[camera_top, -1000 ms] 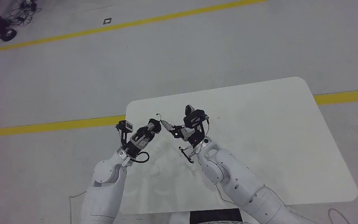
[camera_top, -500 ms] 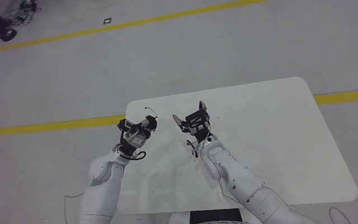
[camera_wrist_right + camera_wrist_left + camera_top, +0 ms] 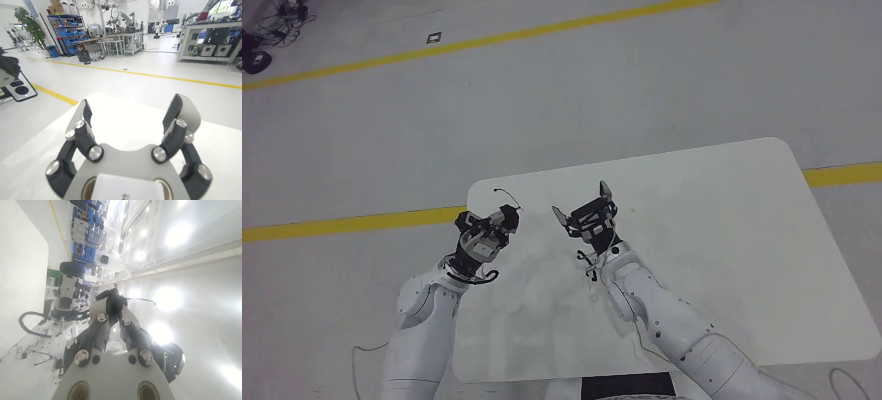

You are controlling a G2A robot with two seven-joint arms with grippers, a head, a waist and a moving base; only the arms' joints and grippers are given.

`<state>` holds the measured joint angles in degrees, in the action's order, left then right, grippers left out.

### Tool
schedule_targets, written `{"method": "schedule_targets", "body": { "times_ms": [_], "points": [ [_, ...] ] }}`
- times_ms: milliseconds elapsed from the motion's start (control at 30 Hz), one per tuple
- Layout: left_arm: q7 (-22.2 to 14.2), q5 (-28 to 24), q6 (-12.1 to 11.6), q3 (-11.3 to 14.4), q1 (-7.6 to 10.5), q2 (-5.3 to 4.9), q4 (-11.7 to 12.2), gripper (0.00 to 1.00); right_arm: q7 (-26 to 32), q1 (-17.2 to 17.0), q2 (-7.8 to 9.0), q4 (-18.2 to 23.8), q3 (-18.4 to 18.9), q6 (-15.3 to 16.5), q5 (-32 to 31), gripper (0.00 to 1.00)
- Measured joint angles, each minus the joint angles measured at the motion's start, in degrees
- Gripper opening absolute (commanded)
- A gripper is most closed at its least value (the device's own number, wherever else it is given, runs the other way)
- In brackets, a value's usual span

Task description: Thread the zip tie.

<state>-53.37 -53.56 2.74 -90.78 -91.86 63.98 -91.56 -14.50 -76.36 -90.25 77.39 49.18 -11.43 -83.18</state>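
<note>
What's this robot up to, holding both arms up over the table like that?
It is working on a thin black zip tie. The left end effector is shut on the tie, and one end of the tie sticks out to the side. The right end effector is open and holds nothing. Both are raised over the white table, with a gap between them. Whether the tie is threaded is too hard to tell.

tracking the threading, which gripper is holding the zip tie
The left gripper: it is shut on the black zip tie, whose thin tail sticks out beyond it. The right gripper stands open and empty.
</note>
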Motion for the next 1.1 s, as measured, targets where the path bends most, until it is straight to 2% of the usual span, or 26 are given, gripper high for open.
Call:
{"method": "schedule_targets", "body": {
  "times_ms": [100,233,300,567,600,733,800,833,933,1100],
  "points": [
    [0.78,-4.78,4.15,-0.04,0.23,0.07,0.20,0.00,-1.58,-0.08,0.11,-0.50,-0.02,1.99,-0.42,1.00],
    [0.26,-9.38,8.33,-0.29,0.49,0.03,0.46,0.00,-3.27,0.19,0.03,-1.05,-0.33,4.18,-0.05,1.00],
    [0.03,-10.41,9.58,-0.27,0.66,-0.01,0.76,0.00,-3.65,0.60,-0.13,-1.28,-0.64,5.05,0.56,1.00],
    [-0.48,-12.15,11.46,0.47,1.30,-0.06,2.08,0.00,-5.31,2.17,-1.05,-2.43,-2.40,5.87,2.18,1.00],
    [-0.51,-12.11,11.57,0.65,1.37,-0.07,2.19,0.00,-5.68,2.40,-1.19,-2.64,-2.69,5.95,2.32,0.98],
    [-0.55,-12.13,11.67,0.79,1.41,-0.07,2.22,0.00,-6.44,3.10,-1.55,-3.53,-3.36,5.87,2.13,0.75],
    [-0.55,-12.13,11.67,0.78,1.40,-0.07,2.22,0.00,-6.10,3.53,-1.68,-4.08,-3.60,5.60,1.46,0.54],
    [-0.55,-12.13,11.67,0.78,1.40,-0.07,2.22,0.00,-6.10,3.63,-1.73,-4.19,-3.66,5.57,1.38,0.49],
    [-0.55,-12.13,11.66,0.78,1.40,-0.07,2.22,0.00,-6.52,3.86,-1.88,-4.36,-3.79,5.82,1.36,0.45],
    [-0.55,-12.13,11.66,0.78,1.40,-0.07,2.22,0.00,-7.25,3.99,-2.09,-4.47,-4.09,6.22,1.16,0.45]
  ]
}}
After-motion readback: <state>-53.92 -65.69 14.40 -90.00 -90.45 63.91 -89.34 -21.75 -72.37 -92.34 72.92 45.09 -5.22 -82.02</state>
